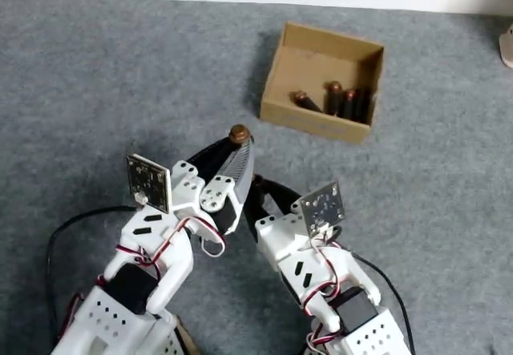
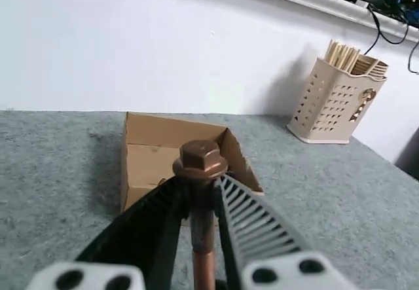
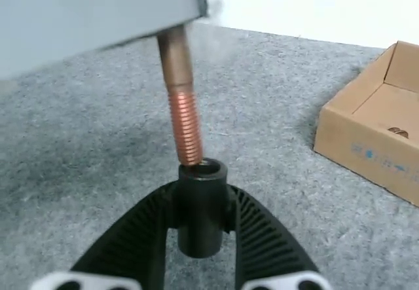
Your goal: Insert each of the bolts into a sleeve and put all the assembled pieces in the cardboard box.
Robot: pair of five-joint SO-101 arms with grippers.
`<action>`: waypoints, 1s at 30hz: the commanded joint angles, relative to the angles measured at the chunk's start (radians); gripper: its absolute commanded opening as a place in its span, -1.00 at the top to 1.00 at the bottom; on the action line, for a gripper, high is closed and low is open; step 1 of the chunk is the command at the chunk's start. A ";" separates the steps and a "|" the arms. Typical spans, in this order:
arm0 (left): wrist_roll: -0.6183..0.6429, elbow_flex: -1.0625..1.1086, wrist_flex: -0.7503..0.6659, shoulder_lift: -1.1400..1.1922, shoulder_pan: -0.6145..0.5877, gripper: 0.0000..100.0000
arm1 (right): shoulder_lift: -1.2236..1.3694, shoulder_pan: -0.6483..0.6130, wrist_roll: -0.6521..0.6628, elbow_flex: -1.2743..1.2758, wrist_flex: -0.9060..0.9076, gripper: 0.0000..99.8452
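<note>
Left jaws are gripping the bolt (image 2: 200,160) just below its head, frame centre; right jaws are clamping the sleeve (image 3: 201,205) mid-body. Both are probably rigid, light and slick.

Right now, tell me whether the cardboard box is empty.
No, the high view shows several dark assembled pieces lying inside the cardboard box, against its wall nearest the arms.

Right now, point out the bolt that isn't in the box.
The bolt in the left hand, held upright, its tip at the sleeve in the right hand. The other bolts lie in the box, sleeved.
</note>
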 commanded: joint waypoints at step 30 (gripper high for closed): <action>0.081 0.001 0.101 -0.018 0.114 0.98 | -0.008 0.058 -0.012 0.127 -0.027 0.99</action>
